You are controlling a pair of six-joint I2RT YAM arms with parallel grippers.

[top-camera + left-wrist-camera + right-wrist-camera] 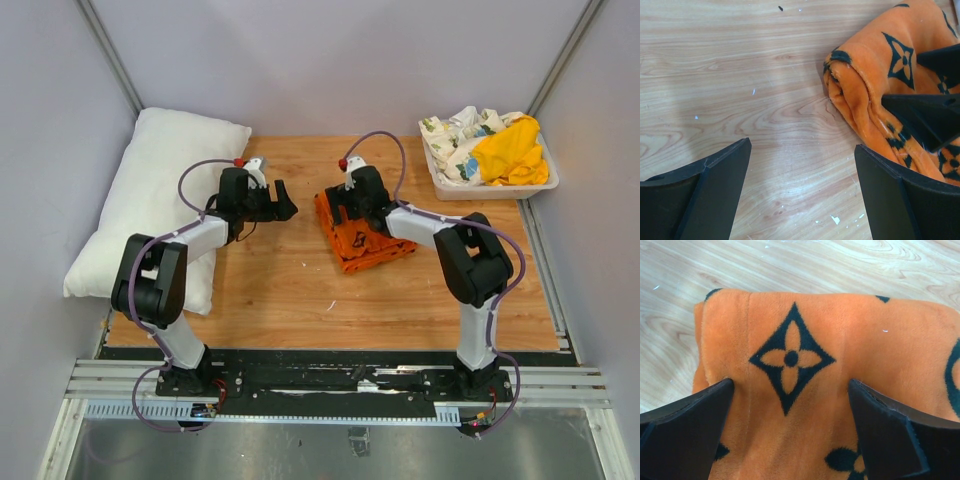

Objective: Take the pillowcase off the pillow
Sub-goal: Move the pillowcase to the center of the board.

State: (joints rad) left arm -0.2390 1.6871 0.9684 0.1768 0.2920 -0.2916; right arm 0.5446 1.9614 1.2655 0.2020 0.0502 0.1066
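The orange pillowcase [366, 241] with black flower motifs lies folded in a flat bundle on the wooden table, mid-right. It also shows in the left wrist view [875, 75] and fills the right wrist view [840, 365]. The plump white pillow [160, 200] lies bare along the table's left side, apart from the pillowcase. My right gripper [345, 208] is open, jaws spread over the top of the folded pillowcase, resting on or just above it. My left gripper [283, 203] is open and empty above bare wood, just left of the pillowcase's edge.
A white bin [490, 180] at the back right holds a yellow cloth [512, 152] and a white floral-print cloth [455, 138]. Grey walls close in the back and sides. Metal rails [340, 380] run along the near edge by the arm bases.
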